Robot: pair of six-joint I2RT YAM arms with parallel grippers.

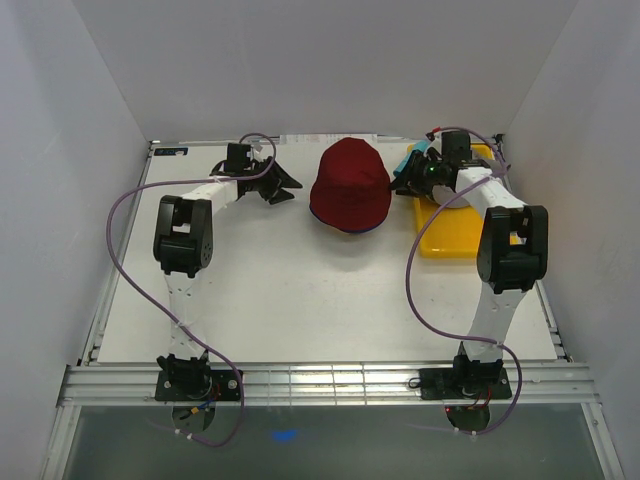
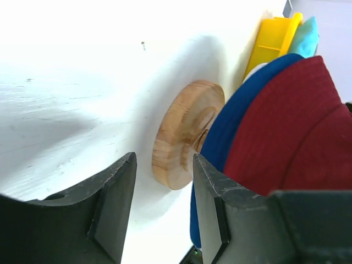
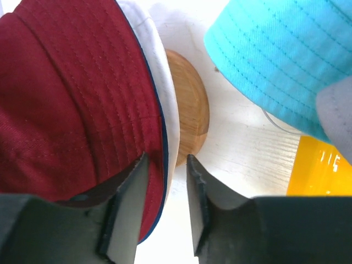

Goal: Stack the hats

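Note:
The dark red hat (image 1: 349, 185) sits on top of a stack at the back centre. Under it show the brim of a blue hat (image 2: 231, 126) and that of a light grey hat (image 3: 165, 82). The stack rests on a wooden stand (image 2: 184, 135). My left gripper (image 1: 285, 187) is just left of the stack, open (image 2: 163, 159) with nothing between its fingers. My right gripper (image 1: 402, 183) is at the stack's right side, open (image 3: 166, 158), and the stacked brims' edge lies loose in its gap. A teal hat (image 3: 275, 55) lies on the yellow tray.
The yellow tray (image 1: 450, 235) lies at the back right, partly under my right arm, and the teal hat (image 1: 418, 150) is at its far end. White walls close in the table on the left, right and back.

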